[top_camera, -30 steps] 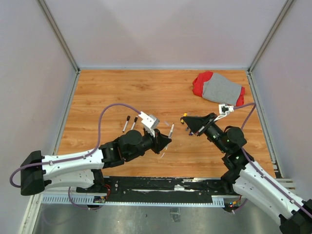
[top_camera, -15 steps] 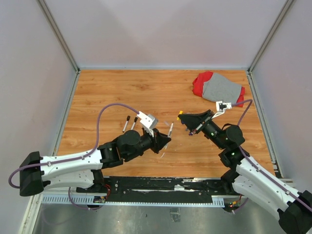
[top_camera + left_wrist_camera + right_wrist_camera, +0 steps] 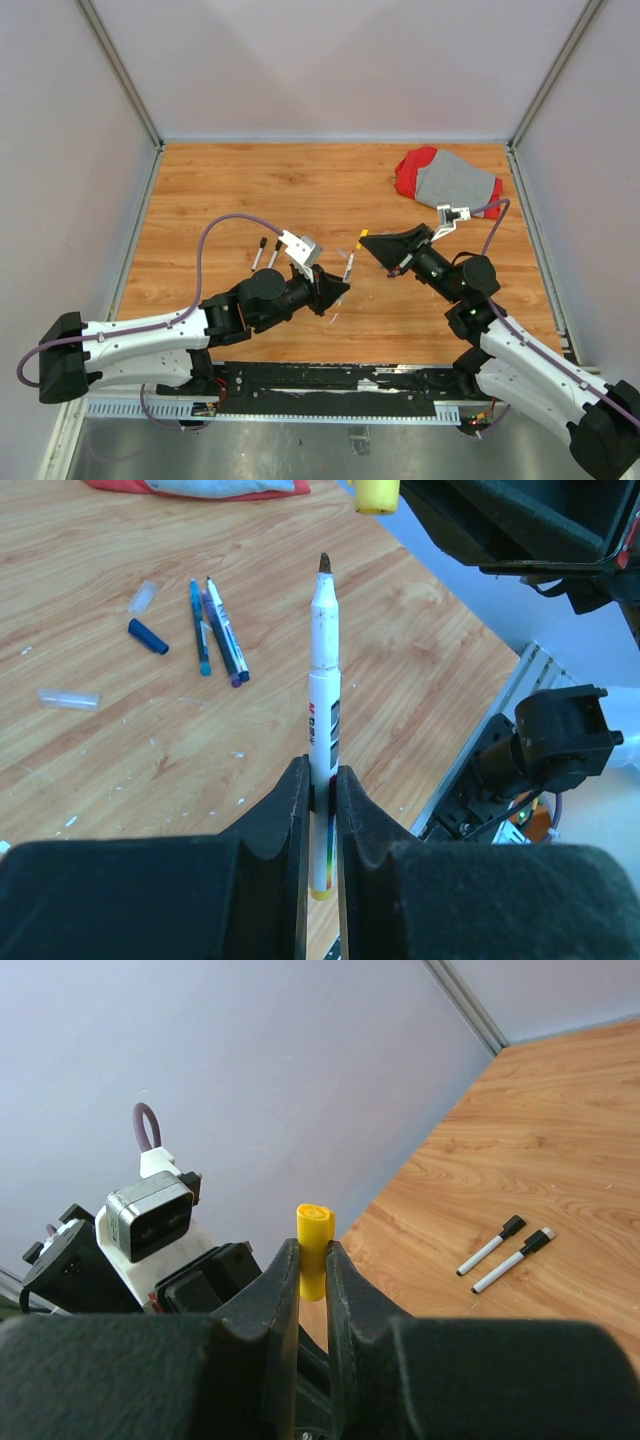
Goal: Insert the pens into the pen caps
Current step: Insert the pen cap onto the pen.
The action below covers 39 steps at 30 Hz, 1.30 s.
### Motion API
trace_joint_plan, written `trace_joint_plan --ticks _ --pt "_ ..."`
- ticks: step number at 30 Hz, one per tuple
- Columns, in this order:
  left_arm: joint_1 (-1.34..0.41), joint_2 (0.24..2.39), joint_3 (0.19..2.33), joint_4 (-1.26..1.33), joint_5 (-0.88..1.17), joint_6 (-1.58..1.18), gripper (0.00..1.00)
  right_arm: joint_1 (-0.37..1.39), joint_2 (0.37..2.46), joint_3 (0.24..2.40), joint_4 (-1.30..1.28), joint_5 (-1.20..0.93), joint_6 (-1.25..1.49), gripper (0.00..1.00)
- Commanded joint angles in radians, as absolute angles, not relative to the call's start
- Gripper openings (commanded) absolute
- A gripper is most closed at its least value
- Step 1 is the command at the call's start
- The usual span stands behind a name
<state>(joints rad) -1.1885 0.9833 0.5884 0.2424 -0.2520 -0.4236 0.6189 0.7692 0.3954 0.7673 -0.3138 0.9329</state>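
The left end effector (image 3: 340,289) is clamped on a white pen (image 3: 350,266) that sticks out past its tips toward the right end effector (image 3: 372,247), which pinches a small yellow cap (image 3: 363,237). The cap and the pen's free end are near each other but apart, over the middle of the wooden counter (image 3: 220,190). Two dark-capped pens (image 3: 258,254) lie side by side on the boards just left of the left wrist, under a loop of purple cable (image 3: 215,232), and a red and grey cloth (image 3: 447,180) sits bunched in the far right corner.
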Motion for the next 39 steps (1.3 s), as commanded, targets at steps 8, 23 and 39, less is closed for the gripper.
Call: trace_joint_plan --ticks 8,23,39 --pt "-1.198 0.967 0.582 0.294 -0.257 -0.407 0.01 0.603 0.79 0.417 0.785 -0.369 0.939 0.01" --pt "-1.198 0.983 0.586 0.297 -0.245 -0.407 0.0 0.607 0.788 0.41 0.804 -0.332 0.945 0.0" --pt "-1.198 0.992 0.587 0.294 -0.236 -0.408 0.01 0.609 0.785 0.42 0.776 -0.315 0.933 0.01"
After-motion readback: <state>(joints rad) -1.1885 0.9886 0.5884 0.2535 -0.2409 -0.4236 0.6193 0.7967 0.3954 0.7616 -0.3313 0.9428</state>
